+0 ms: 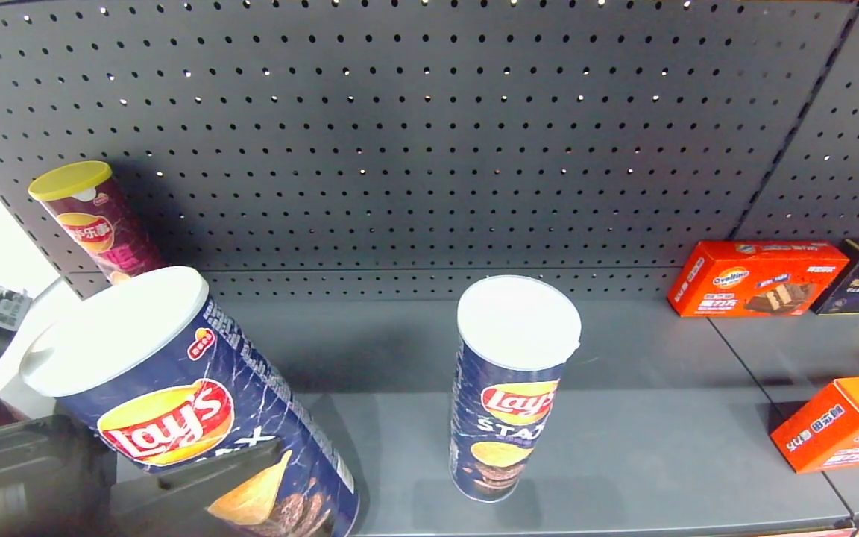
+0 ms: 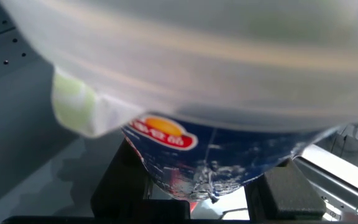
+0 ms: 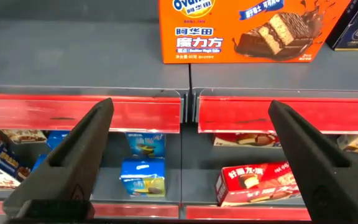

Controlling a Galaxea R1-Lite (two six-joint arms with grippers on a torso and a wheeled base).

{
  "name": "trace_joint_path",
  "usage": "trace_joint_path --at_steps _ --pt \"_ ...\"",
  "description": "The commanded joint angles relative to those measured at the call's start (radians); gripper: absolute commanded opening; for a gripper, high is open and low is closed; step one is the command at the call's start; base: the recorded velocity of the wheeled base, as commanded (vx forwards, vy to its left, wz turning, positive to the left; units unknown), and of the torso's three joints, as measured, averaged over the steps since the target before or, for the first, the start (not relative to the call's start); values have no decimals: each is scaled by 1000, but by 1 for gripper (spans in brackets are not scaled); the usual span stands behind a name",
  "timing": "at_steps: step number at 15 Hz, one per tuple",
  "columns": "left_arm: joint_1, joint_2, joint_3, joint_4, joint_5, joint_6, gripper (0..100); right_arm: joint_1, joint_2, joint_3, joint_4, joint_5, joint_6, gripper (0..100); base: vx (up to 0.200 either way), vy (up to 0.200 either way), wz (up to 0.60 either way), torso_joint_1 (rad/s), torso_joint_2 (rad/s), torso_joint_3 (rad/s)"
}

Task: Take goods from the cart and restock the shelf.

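1. so, head view: your left claw (image 1: pixel 176 477) grasps a blue can (image 1: pixel 176 388), tilted at the shelf's (image 1: pixel 661 425) left front, likely angled to clear the edge before standing. a second can (image 1: pixel 511 388) stands upright mid-shelf; a purple can (image 1: pixel 98 224) sits back by the pegboard (image 1: pixel 429 149); an orange box (image 1: pixel 757 277) lies right.
2. left wrist view: fingers (image 2: pixel 120 186) clamp the can (image 2: pixel 216 155) low on its body, lid (image 2: pixel 197 62) nearest.
3. right wrist view: your right claw (image 3: pixel 191 168) hangs released, empty, facing a red rail (image 3: pixel 148 115).
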Motion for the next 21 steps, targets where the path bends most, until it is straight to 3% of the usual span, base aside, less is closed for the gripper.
trace_joint_path --at_steps 1,5,11,14,15,17,21 --pt "0 4 -2 1 0 0 0 0 1 0 0 1 0 100 0 0 0 0 0 0" --pt "2 36 -30 1 0 3 0 0 1 0 0 1 0 100 0 0 0 0 0 0" --pt "2 174 -205 19 0 3 0 0 1 0 0 1 0 100 0 0 0 0 0 0" --pt "14 304 -343 54 -28 11 0 0 1 0 0 1 0 100 0 0 0 0 0 0" --pt "26 363 -398 102 -28 57 0 0 1 0 0 1 0 100 0 0 0 0 0 0" --pt "23 418 -435 106 -29 103 0 0 1 0 0 1 0 100 0 0 0 0 0 0" --pt "11 518 -544 111 -31 110 0 0 1 0 0 1 0 100 0 0 0 0 0 0"
